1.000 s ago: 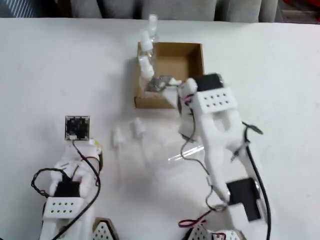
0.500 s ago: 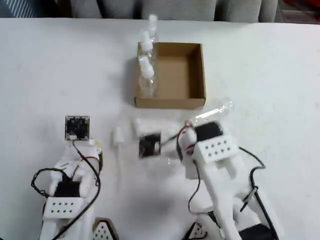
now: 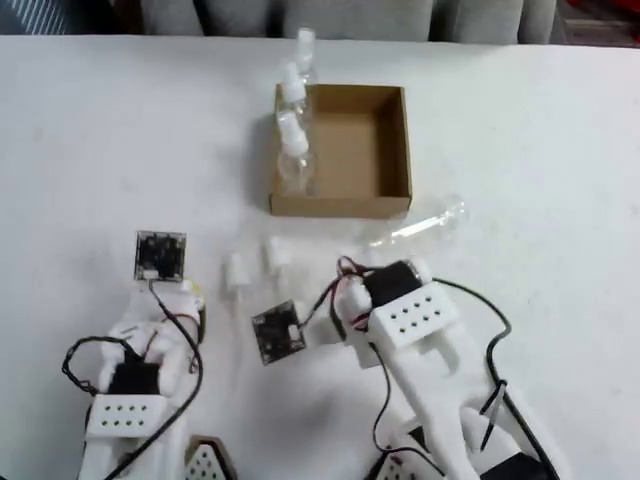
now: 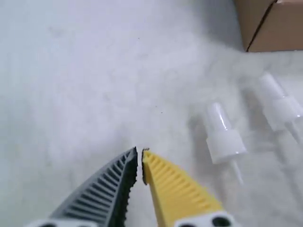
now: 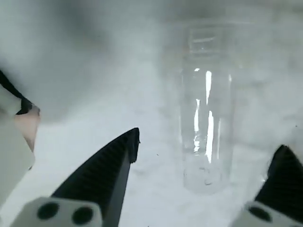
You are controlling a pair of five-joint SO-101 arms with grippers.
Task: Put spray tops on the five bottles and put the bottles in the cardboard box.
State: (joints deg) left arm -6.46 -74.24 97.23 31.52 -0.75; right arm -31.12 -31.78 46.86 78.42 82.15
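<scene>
The cardboard box (image 3: 345, 150) lies open at the table's middle back. Three clear bottles with spray tops (image 3: 293, 150) stand in a row along its left wall; I cannot tell if they are inside. One topless bottle (image 3: 420, 225) lies right of the box's front. Two loose spray tops (image 3: 235, 270) (image 4: 222, 137) lie in front of the box. My right gripper (image 5: 209, 144) is open, its jaws on either side of another clear topless bottle (image 5: 206, 109) lying on the table. My left gripper (image 4: 140, 153) is shut and empty, short of the spray tops.
The right arm (image 3: 410, 320) stands over the near middle of the table, its camera board (image 3: 278, 333) sticking out to the left. The left arm (image 3: 135, 385) sits at the near left. A corner of the box (image 4: 270, 23) is in the left wrist view.
The right arm has pulled back from the box to the near middle, leaving a topped bottle at the box's left wall. The left arm has barely moved.
</scene>
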